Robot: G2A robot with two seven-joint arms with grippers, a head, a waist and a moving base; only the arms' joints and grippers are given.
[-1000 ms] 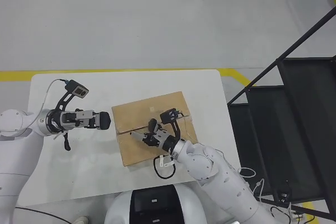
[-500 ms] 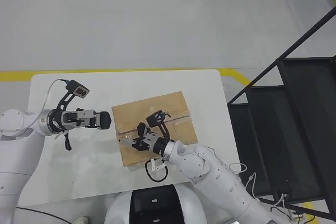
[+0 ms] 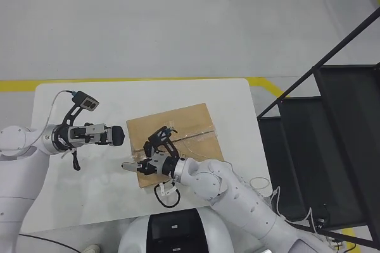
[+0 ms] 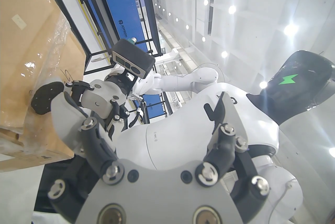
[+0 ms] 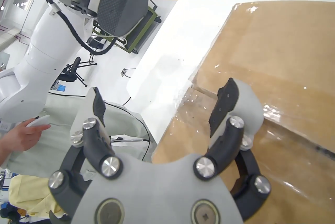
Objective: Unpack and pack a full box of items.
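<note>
Brown cardboard box [image 3: 190, 120] sealed with glossy tape [image 5: 282, 117]; left end effector [image 4: 144, 115] and right end effector [image 5: 161, 104] gape empty.

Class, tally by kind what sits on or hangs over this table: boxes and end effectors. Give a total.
Box: 1
End effectors: 2 (left end effector, right end effector)
Total: 3

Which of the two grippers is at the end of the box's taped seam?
The right gripper: open, it straddles the cardboard box at the edge where the taped seam ends. The left gripper hangs beside the box, over the table.
</note>
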